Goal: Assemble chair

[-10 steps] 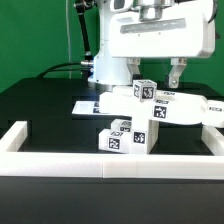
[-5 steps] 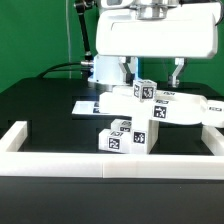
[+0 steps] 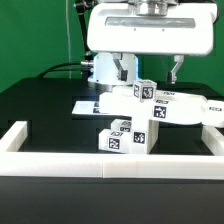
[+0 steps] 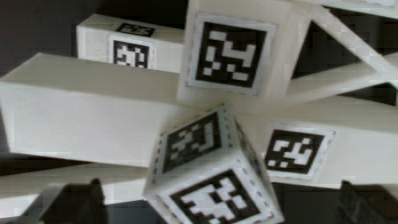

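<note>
Inside the low white border wall [image 3: 60, 162], close to its 6 o'clock edge: the chair [image 3: 135, 120], tagged white panels and square legs. Bare black table [image 3: 40, 112] lies open at its 9 o'clock, with the marker board [image 3: 88, 105] at 10 o'clock. Tool [image 3: 151, 72] at 12 o'clock above the chair, released, fingers spread wide, grasping nothing.

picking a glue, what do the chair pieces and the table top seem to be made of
Chair pieces: likely hard white plastic, matte, going by crisp moulded edges; black-and-white printed tags on the faces. Table top: black and matte, no glare; material unclear.
</note>
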Motion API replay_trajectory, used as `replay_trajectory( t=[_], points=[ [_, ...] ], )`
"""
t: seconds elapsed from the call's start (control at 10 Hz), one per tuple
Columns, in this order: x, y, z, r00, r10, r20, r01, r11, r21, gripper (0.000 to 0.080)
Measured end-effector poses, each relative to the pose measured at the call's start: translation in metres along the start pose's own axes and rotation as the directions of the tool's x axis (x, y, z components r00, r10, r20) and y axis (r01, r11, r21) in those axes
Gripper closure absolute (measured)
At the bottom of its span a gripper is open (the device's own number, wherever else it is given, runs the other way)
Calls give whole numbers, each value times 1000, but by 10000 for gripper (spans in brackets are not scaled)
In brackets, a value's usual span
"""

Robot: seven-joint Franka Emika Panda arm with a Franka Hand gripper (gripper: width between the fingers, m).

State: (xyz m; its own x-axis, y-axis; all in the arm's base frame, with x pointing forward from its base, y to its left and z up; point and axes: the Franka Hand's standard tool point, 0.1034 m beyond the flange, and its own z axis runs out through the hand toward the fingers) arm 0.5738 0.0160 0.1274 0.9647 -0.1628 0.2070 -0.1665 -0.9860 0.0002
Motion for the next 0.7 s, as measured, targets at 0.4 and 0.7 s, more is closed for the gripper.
replay_trajectory(
  t=[0.4, 0.7],
  points=[
    [-4, 1, 0, 998, -42, 53, 41, 999, 11, 150],
    [-2, 0, -5, 988, -60, 141, 56, 998, 30, 150]
  ],
)
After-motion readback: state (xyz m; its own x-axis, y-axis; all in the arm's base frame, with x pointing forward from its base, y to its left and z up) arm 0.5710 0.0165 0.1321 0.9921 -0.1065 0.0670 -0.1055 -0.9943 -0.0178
